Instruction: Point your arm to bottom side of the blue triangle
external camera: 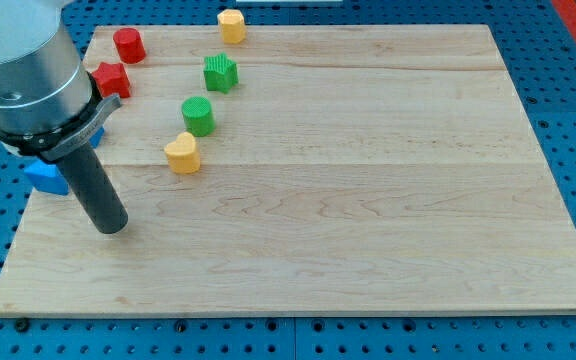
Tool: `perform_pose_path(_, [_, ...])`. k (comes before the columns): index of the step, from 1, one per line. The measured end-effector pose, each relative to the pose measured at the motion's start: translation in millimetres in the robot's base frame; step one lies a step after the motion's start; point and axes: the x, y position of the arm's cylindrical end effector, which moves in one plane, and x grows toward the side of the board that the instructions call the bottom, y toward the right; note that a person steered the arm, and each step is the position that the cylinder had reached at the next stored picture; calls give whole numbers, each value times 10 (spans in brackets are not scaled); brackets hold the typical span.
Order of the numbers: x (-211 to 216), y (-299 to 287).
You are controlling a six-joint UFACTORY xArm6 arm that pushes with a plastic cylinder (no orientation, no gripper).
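Resting on the pale wooden board surface (368,200), my tip (114,226), the lower end of the straight dark rod, sits near the view's left edge. No pincer on this arm, so nothing opens, closes or grips; only the tip bears on the wood.

Block count, placed from the tip:
- Blue, two visible. One blue block (46,176), partly hidden by the arm's grey housing, lies just to the view's left of the tip and slightly above; shape hard to confirm, likely the triangle. A second sliver of blue (96,136) peeks out beside the housing, higher up; shape not readable.
- Red, two. Red star-like block (111,79) and red cylinder (128,45), both well above the tip.
- Green, two. Green cylinder (197,115) and green star-like block (220,72), up and to the view's right.
- Yellow, two. Yellow heart block (182,153), nearest on the right and above; yellow hexagonal block (231,25) at the far top edge.

Tip touches no block.
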Motion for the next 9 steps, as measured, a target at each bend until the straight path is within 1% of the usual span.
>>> perform_pose_path(1, [0,0])
perform_pose_path(2, [51,-292])
perform_pose_path(3, [193,-904])
perform_pose_path(4, [-74,-1162])
perform_pose_path(5, [-246,-759])
perform_pose_path(6, [-246,-608])
perform_pose_path(9, [-246,-902])
